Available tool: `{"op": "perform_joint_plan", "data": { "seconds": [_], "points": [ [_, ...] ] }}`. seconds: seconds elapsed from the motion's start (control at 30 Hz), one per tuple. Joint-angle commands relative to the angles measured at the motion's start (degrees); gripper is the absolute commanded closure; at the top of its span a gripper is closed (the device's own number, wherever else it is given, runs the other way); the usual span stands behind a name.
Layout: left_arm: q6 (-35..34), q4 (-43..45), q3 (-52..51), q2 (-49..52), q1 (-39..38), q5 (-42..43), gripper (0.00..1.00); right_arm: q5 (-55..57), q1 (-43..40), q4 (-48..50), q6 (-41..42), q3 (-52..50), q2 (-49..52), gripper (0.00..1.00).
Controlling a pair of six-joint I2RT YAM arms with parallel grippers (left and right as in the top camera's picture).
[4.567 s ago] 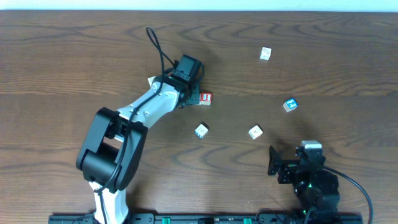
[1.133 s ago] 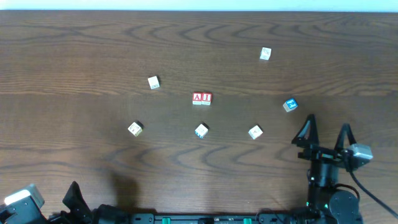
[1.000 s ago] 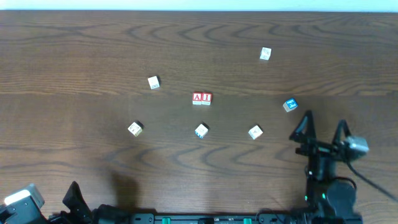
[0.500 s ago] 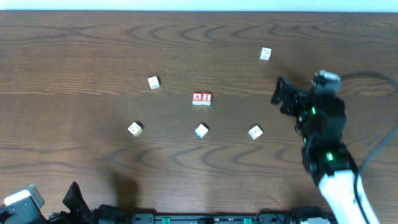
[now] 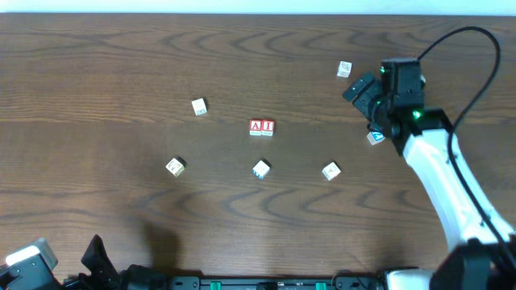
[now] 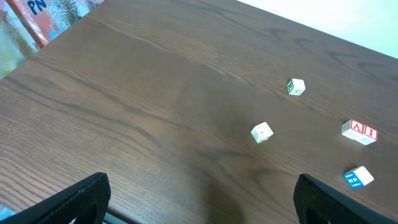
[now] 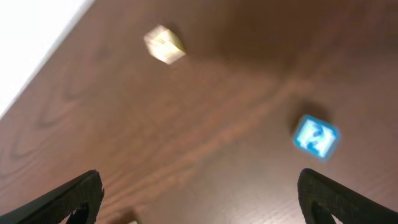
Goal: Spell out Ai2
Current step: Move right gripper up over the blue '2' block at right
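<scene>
Small blue-faced block (image 7: pixel 316 137), its white mark blurred, lies before the right tool (image 7: pixel 199 186), spread wide, empty.

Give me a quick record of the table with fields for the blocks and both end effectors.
Spelled: A block and I block, touching
Missing: 2 block, blue, to their right
Right end effector: open, empty, near 2 block
Left end effector: open, empty, at near edge
Other blocks: five, scattered
</scene>
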Motion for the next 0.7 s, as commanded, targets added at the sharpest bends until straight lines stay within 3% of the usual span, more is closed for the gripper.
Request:
{"op": "perform_joint_plan", "data": {
  "seconds": [0.0,0.23,0.37,0.67],
  "points": [
    [-0.24,-0.02,0.09,-0.28,-0.20,-0.81,0.05,1.70,-0.42,-4.50,11.10,3.26,3.28,0.01],
    [-0.24,-0.02,0.09,-0.28,-0.20,-0.81,0.05,1.44,-1.44,-15.54,18.97,5.40,9.42,0.01],
    [-0.24,-0.02,0.09,-0.28,-0.20,-0.81,0.05,1.55,-2.54,-16.20,19.04,5.40,12.28,0.01],
    [-0.24,-0.02,0.09,-0.28,-0.20,-0.81,0.05,1.90,-7.06,-13.14,9.99,5.38,17.33,0.01]
  ]
}}
